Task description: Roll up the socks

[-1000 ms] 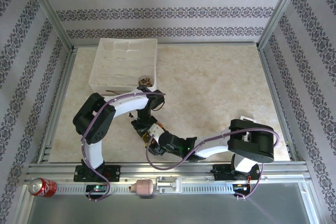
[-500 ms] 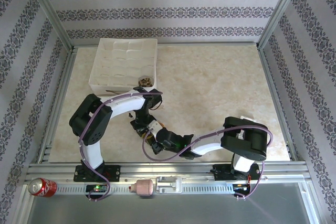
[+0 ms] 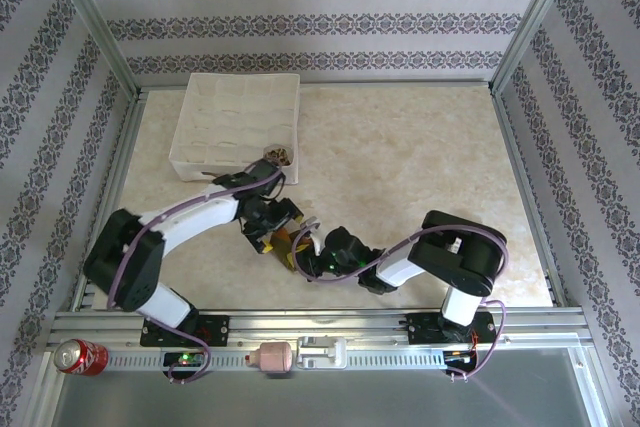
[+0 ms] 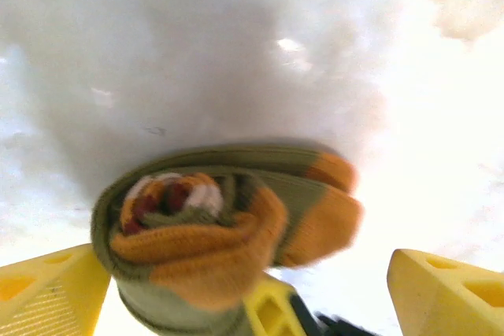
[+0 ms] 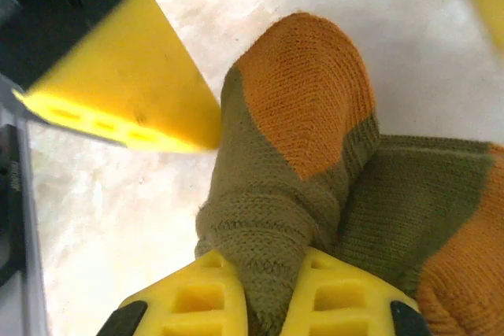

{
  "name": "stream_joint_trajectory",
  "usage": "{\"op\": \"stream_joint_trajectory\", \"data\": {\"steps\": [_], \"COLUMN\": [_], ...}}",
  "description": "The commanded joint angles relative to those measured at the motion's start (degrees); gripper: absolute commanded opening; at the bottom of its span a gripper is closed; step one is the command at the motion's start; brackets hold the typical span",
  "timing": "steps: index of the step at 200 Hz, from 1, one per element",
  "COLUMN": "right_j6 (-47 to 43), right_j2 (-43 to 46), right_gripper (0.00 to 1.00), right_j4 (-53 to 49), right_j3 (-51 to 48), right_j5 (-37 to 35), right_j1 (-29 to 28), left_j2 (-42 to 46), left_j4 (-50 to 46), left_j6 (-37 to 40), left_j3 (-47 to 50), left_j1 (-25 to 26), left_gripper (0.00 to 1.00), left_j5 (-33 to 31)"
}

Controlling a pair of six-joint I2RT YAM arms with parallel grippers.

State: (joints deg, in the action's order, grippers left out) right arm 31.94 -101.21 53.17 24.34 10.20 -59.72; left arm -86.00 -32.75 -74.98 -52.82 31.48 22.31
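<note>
The olive-green sock (image 4: 220,226) with orange toe and heel lies rolled into a bundle on the table (image 3: 283,243). My left gripper (image 4: 240,257) is open, one yellow finger on each side of the roll, neither touching it; from above it (image 3: 280,227) hangs just behind the sock. My right gripper (image 5: 268,273) is shut on a fold of the olive sock (image 5: 276,194) and reaches in from the right (image 3: 305,252). The brown argyle sock (image 3: 277,155) sits as a small bundle at the tray's front right corner.
A white compartment tray (image 3: 182,161) stands at the back left of the table. A red can (image 3: 80,356) and a pinkish object (image 3: 272,357) rest on the front rail. Patterned walls close in the table on three sides.
The left gripper has opened and let go of the rolled sock, and its arm has swung down to the left. The right gripper has shut on the sock and shifted slightly away from the front edge.
</note>
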Motion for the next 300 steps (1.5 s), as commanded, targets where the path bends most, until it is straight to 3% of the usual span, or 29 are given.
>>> {"op": "stream_joint_trajectory", "data": {"steps": [1, 47, 119, 164, 190, 220, 230, 252, 275, 300], "right_j6": [3.5, 5.3, 6.3, 6.7, 5.8, 0.1, -4.1, -15.2, -22.0, -26.6], "right_j2": [-6.1, -10.0, -15.5, -17.7, -17.5, -14.7, -13.2, -6.4, 5.7, 20.5], "right_gripper": [0.0, 0.0, 0.0, 0.0, 0.0, 0.0, 0.0, 0.19, 0.36, 0.54], "right_j4": [-10.7, -4.6, -2.6, -3.1, -4.5, -13.4, -19.7, -33.2, -32.5, -32.3], "right_j3": [-6.6, -8.7, -8.8, -7.3, -6.3, -1.1, 2.1, 9.5, 7.4, 1.3], "right_j5": [7.6, 16.4, 24.8, 27.3, 27.3, 27.6, 27.5, 25.5, 19.5, 9.7], "right_j1": [2.8, 8.5, 14.8, 15.9, 16.1, 17.3, 17.7, 17.9, 17.4, 14.6], "left_j2": [5.7, 11.8, 9.3, 0.3, -5.9, -6.7, -4.5, 1.2, 2.7, -2.6], "left_j4": [12.2, 17.3, 22.3, 27.9, 29.8, 26.2, 22.0, 11.7, 4.3, -5.0], "left_j6": [2.2, 4.8, 5.3, 4.9, 3.5, 1.2, 1.2, -0.8, -5.0, -6.4], "left_j3": [5.6, 15.0, 19.1, 18.4, 18.0, 19.4, 19.6, 19.4, 16.3, 8.5], "left_j1": [-2.2, -2.8, -1.4, 1.8, 2.7, 3.1, 3.3, 3.8, 5.0, 5.7], "left_gripper": [0.85, 0.66, 0.66, 0.62, 0.44, 0.0, 0.0, 0.0, 0.0, 0.0], "left_j5": [4.2, 10.2, 11.5, 10.4, 9.3, 8.4, 7.1, 3.9, 0.8, -1.7]}}
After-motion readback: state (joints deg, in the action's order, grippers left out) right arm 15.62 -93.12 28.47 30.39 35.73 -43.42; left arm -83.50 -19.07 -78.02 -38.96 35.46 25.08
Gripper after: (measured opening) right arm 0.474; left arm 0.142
